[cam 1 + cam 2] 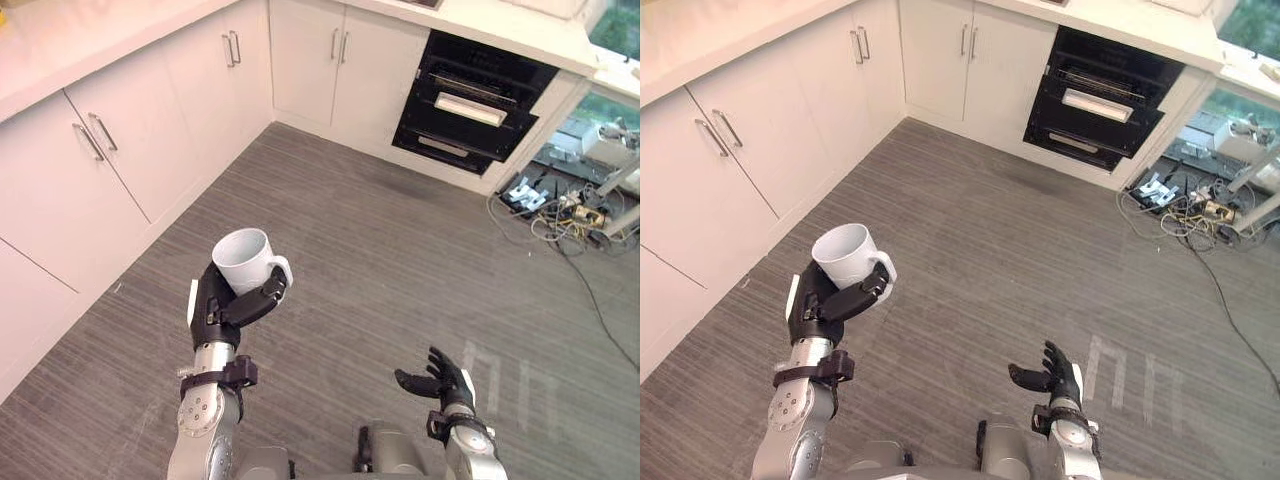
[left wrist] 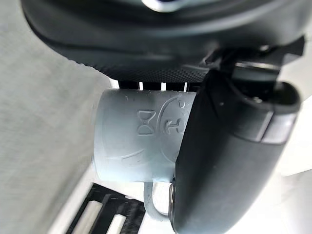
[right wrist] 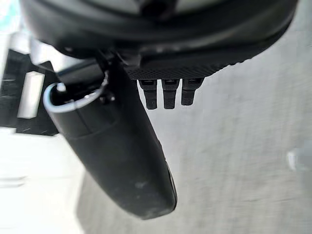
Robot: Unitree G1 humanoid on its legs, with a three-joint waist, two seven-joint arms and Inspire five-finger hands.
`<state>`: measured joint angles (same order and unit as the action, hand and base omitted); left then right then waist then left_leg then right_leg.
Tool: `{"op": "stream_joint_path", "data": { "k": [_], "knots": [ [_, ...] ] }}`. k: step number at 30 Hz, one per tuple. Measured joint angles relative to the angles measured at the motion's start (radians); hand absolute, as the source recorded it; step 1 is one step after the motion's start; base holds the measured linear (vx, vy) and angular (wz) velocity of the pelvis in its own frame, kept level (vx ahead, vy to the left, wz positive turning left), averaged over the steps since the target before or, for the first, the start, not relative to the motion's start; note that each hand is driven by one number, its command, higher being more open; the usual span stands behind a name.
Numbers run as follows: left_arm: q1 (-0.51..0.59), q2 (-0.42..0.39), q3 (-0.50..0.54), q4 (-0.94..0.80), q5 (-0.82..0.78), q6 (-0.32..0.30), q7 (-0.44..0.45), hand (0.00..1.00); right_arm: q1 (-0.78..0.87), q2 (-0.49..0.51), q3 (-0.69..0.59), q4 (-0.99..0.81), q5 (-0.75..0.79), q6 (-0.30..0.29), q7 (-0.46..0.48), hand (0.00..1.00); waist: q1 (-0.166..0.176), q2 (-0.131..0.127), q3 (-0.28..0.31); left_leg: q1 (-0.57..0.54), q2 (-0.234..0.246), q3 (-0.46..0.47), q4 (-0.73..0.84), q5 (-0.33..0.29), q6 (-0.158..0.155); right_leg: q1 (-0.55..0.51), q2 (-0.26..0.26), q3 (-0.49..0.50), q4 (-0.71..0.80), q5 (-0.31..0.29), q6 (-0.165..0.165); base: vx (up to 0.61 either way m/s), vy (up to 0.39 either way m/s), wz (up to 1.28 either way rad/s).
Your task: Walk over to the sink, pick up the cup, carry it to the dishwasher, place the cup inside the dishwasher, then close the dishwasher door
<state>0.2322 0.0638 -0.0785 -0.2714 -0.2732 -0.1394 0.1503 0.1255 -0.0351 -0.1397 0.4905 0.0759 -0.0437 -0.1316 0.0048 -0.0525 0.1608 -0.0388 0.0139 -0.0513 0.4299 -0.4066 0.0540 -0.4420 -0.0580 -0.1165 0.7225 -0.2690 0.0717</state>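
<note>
White, smooth cylindrical cup (image 1: 243,260), mouth up, sits in the left hand (image 1: 213,308), whose fingers curl round its wall, above the grey wood-grain floor (image 1: 400,250). Its side bears raised symbols, no legible words. Right hand (image 1: 447,381) is empty, fingers loosely spread; the black dishwasher (image 1: 470,105) stands well apart.

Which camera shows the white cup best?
The left eye view: the whole cup is visible, open rim and handle clear, gripped by the left robot hand. The right eye view shows much the same. The left wrist view shows its side and handle up close, partly covered.
</note>
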Motion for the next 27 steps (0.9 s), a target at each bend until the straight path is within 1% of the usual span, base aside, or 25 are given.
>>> {"op": "stream_joint_path", "data": {
  "k": [2,3,4,5,6,7,8,9,10,11,12,13,14,15,16,17,18,19,20,21,22,23,24,25,27],
  "knots": [
    [-0.037,0.004,-0.024,0.001,0.005,-0.002,0.001,0.3,0.001,-0.008,-0.001,-0.047,0.0,-0.001,-0.003,0.9,-0.015,-0.001,-0.003,0.072,0.001,-0.045,-0.06,-0.007,-0.023,-0.046,0.027,-0.022,-0.148,0.045,-0.016,0.46,-0.044,0.74],
    [-0.051,0.003,-0.038,0.012,0.02,-0.01,0.001,0.3,-0.001,-0.015,0.001,-0.053,0.0,-0.003,-0.005,0.9,-0.028,-0.002,-0.009,0.118,0.004,-0.078,-0.1,-0.013,-0.037,-0.053,0.039,-0.034,-0.222,0.12,-0.049,0.7,-0.112,1.08],
    [-0.065,-0.005,-0.063,0.055,0.026,-0.021,-0.001,0.3,-0.003,-0.041,0.016,-0.043,-0.001,-0.002,-0.011,0.9,-0.044,0.038,-0.027,0.165,0.036,-0.129,-0.119,-0.019,-0.049,-0.037,0.052,-0.057,-0.214,0.204,-0.093,0.88,-0.147,1.05],
    [-0.065,-0.025,-0.078,0.08,0.029,-0.008,-0.003,0.3,-0.009,-0.054,0.025,-0.038,-0.001,0.004,-0.015,0.9,-0.038,0.074,-0.045,0.168,0.074,-0.136,-0.084,0.019,-0.106,-0.016,0.057,-0.108,-0.172,0.206,-0.133,0.89,-0.157,0.83],
    [-0.061,-0.036,-0.079,0.088,0.03,-0.005,-0.003,0.3,-0.011,-0.055,0.033,-0.041,-0.001,0.004,-0.014,0.9,-0.044,0.074,-0.044,0.166,0.07,-0.138,-0.04,0.058,-0.131,-0.01,0.045,-0.113,-0.119,0.187,-0.16,0.71,-0.158,0.7],
    [-0.061,-0.065,-0.078,0.127,0.029,-0.006,-0.003,0.3,0.002,-0.061,0.051,-0.065,-0.001,-0.002,-0.007,0.9,-0.07,0.073,-0.031,0.149,0.041,-0.128,0.121,0.155,-0.16,-0.027,0.015,-0.157,0.045,0.136,-0.169,0.59,-0.235,0.62],
    [-0.031,-0.074,-0.077,0.123,0.029,0.001,-0.005,0.3,0.032,-0.052,0.073,-0.099,-0.001,-0.008,-0.006,0.9,-0.06,0.088,-0.062,0.059,0.053,-0.086,0.38,0.311,-0.164,0.08,0.07,-0.179,-0.234,0.177,-0.178,0.52,-0.257,0.34],
    [-0.018,-0.083,-0.076,0.117,0.029,-0.005,-0.013,0.3,0.036,-0.051,0.087,-0.115,0.0,-0.01,-0.008,0.9,-0.042,0.104,-0.059,0.006,0.098,-0.036,0.505,0.354,-0.147,0.119,0.105,-0.174,-0.259,0.157,-0.197,0.46,-0.247,-0.5],
    [-0.003,-0.082,-0.076,0.105,0.029,-0.006,-0.024,0.3,0.028,-0.05,0.099,-0.113,0.003,-0.019,-0.008,0.9,-0.007,0.152,-0.071,-0.106,0.174,0.002,0.696,0.319,-0.12,0.192,0.186,-0.132,-0.328,0.149,-0.202,0.42,-0.119,-0.72],
    [-0.007,-0.076,-0.072,0.105,0.029,-0.005,-0.027,0.3,0.02,-0.038,0.105,-0.108,0.004,-0.018,-0.009,0.9,0.005,0.153,-0.071,-0.16,0.191,0.019,0.757,0.297,-0.106,0.233,0.202,-0.12,-0.353,0.142,-0.211,0.73,-0.124,-0.66],
    [-0.007,-0.064,-0.071,0.105,0.028,-0.005,-0.033,0.3,0.01,-0.013,0.11,-0.105,0.008,-0.018,-0.009,0.9,0.014,0.123,-0.057,-0.244,0.208,0.053,0.804,0.261,-0.061,0.317,0.208,-0.094,-0.41,0.135,-0.215,0.78,-0.114,-0.38],
    [-0.001,-0.063,-0.066,0.105,0.027,-0.003,-0.04,0.3,0.009,-0.001,0.11,-0.105,0.01,-0.019,-0.01,0.9,0.024,0.098,-0.042,-0.314,0.22,0.097,0.778,0.212,-0.061,0.401,0.207,-0.057,-0.474,0.135,-0.215,0.76,-0.127,-0.42],
    [0.005,-0.063,-0.065,0.105,0.025,-0.003,-0.04,0.3,0.01,-0.003,0.106,-0.101,0.01,-0.021,-0.01,0.9,0.031,0.095,-0.039,-0.35,0.222,0.124,0.714,0.179,-0.067,0.456,0.206,-0.034,-0.517,0.135,-0.215,0.48,-0.069,-0.45],
    [0.007,-0.065,-0.064,0.105,0.02,-0.003,-0.04,0.3,0.008,-0.007,0.103,-0.094,0.01,-0.023,-0.01,0.9,0.035,0.096,-0.04,-0.368,0.221,0.136,0.649,0.16,-0.073,0.488,0.206,-0.019,-0.541,0.134,-0.214,0.48,0.007,-0.57],
    [0.005,-0.07,-0.057,0.104,0.019,-0.003,-0.042,0.3,-0.01,-0.018,0.1,-0.063,0.011,-0.023,-0.012,0.9,0.037,0.094,-0.039,-0.389,0.194,0.141,0.476,0.141,-0.082,0.539,0.198,0.016,-0.574,0.121,-0.203,0.58,0.08,-0.72],
    [-0.001,-0.062,-0.051,0.104,0.019,-0.005,-0.042,0.3,-0.037,-0.026,0.1,-0.019,0.012,-0.024,-0.017,0.9,0.04,0.077,-0.029,-0.394,0.135,0.119,0.274,0.154,-0.088,0.579,0.167,0.061,-0.583,0.081,-0.189,0.68,0.164,-0.74],
    [-0.002,-0.058,-0.05,0.108,0.019,-0.004,-0.042,0.3,-0.049,-0.029,0.099,0.005,0.013,-0.024,-0.018,0.9,0.038,0.077,-0.027,-0.398,0.106,0.096,0.164,0.183,-0.093,0.594,0.158,0.077,-0.585,0.068,-0.179,0.67,0.242,-0.82],
    [-0.002,-0.054,-0.054,0.108,0.02,-0.004,-0.042,0.3,-0.054,-0.045,0.096,0.033,0.012,-0.024,-0.021,0.9,0.038,0.076,-0.027,-0.394,0.067,0.06,-0.038,0.28,-0.104,0.62,0.143,0.115,-0.586,0.032,-0.151,0.55,0.232,-0.67],
    [-0.002,-0.05,-0.053,0.11,0.02,-0.004,-0.042,0.3,-0.056,-0.049,0.09,0.052,0.012,-0.024,-0.022,0.9,0.038,0.081,-0.029,-0.391,0.055,0.051,-0.079,0.372,-0.103,0.638,0.139,0.138,-0.586,0.014,-0.134,0.57,0.273,-0.85],
    [-0.008,-0.036,-0.055,0.111,0.021,-0.004,-0.041,0.3,-0.058,-0.037,0.078,0.084,0.013,-0.02,-0.021,0.9,0.044,0.061,-0.03,-0.372,0.031,0.054,-0.071,0.474,-0.062,0.669,0.113,0.18,-0.582,-0.021,-0.101,0.47,0.21,-0.43],
    [-0.027,-0.021,-0.055,0.114,0.024,0.001,-0.041,0.3,-0.053,-0.028,0.074,0.084,0.018,-0.013,-0.026,0.9,0.029,0.031,-0.032,-0.385,0.012,0.078,-0.04,0.455,-0.034,0.669,0.075,0.198,-0.576,-0.027,-0.092,0.59,0.252,-0.31],
    [-0.033,-0.02,-0.056,0.111,0.026,0.001,-0.04,0.3,-0.054,-0.027,0.065,0.082,0.018,-0.013,-0.025,0.9,0.026,0.031,-0.032,-0.395,0.012,0.087,-0.012,0.428,-0.025,0.664,0.071,0.216,-0.569,-0.022,-0.083,0.56,0.226,-0.19],
    [-0.038,-0.013,-0.056,0.108,0.03,0.002,-0.039,0.3,-0.051,-0.027,0.059,0.071,0.018,-0.012,-0.023,0.9,0.027,0.029,-0.033,-0.407,0.014,0.112,0.069,0.353,-0.018,0.663,0.059,0.252,-0.533,-0.011,-0.066,0.65,0.28,-0.49],
    [-0.034,-0.002,-0.06,0.105,0.04,0.002,-0.035,0.3,-0.041,-0.021,0.056,0.043,0.018,-0.012,-0.024,0.9,0.032,0.027,-0.034,-0.38,0.015,0.143,0.102,0.298,-0.01,0.646,0.048,0.258,-0.444,-0.008,-0.061,0.61,0.264,-0.69],
    [-0.027,0.017,-0.067,0.097,0.04,0.002,-0.025,0.3,-0.037,-0.003,0.058,-0.01,0.018,-0.012,-0.023,0.9,0.032,0.025,-0.032,-0.299,0.018,0.179,0.095,0.234,0.001,0.53,0.044,0.231,-0.129,0.035,0.012,0.45,0.188,-0.57]
  ]
}}
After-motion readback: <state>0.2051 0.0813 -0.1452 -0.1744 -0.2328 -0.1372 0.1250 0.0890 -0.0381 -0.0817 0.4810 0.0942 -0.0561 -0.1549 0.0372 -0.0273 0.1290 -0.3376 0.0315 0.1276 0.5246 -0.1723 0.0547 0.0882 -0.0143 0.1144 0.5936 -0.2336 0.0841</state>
